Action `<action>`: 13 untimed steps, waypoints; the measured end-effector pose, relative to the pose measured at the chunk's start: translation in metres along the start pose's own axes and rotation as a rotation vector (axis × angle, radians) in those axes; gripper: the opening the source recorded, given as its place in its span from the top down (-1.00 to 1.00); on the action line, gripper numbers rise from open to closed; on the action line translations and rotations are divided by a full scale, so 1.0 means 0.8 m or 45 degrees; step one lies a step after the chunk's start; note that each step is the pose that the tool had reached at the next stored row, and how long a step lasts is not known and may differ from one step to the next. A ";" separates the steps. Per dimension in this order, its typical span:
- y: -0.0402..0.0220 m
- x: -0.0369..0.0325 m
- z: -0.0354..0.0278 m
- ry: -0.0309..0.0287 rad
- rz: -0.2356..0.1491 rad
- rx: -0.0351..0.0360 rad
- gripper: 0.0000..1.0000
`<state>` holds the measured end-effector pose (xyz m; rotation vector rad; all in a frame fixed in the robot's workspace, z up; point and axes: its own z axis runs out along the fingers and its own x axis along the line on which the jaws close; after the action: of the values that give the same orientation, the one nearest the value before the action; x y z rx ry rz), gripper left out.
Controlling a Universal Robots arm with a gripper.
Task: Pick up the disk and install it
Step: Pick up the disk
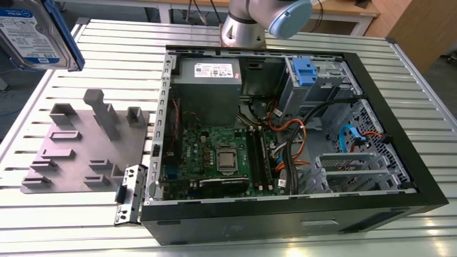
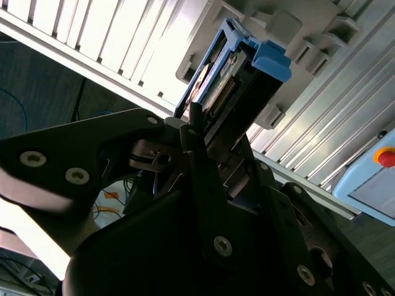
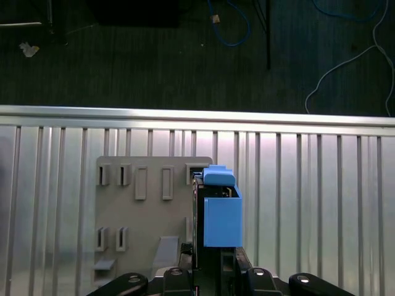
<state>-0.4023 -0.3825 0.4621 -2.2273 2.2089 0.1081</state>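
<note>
surface: a slatted aluminium table (image 1: 107,43); in the first wrist view i see dark floor and loose cables past its edge.
fixture: a grey holder plate (image 1: 71,160) lies at 9 o'clock in the exterior view.
case: an open computer case (image 1: 421,176) lies on its side from centre to 3 o'clock. its drive cage (image 1: 325,80) is at 1 o'clock inside it, with a blue clip (image 1: 303,72) beside it.
disk: the disk (image 1: 32,37) is up in the air at 10 o'clock, well apart from the case. in the first wrist view it hangs above the holder plate.
gripper: the gripper (image 2: 210,132) is clamped on one end of the disk, blue rails outward.
step: as i judge it, the pick is done and the install is not yet begun.
what install calls for: as i judge it, squaring the rails with the drive cage and keeping clear of the cables.
</note>
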 end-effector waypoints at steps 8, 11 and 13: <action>0.0003 -0.0003 -0.0058 -0.0001 0.000 0.0001 0.30; 0.0003 -0.0003 -0.0060 0.0000 0.000 0.0000 0.30; 0.0001 -0.0004 -0.0061 0.0000 0.000 -0.0001 0.30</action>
<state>-0.4022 -0.3824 0.4670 -2.2274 2.2089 0.1081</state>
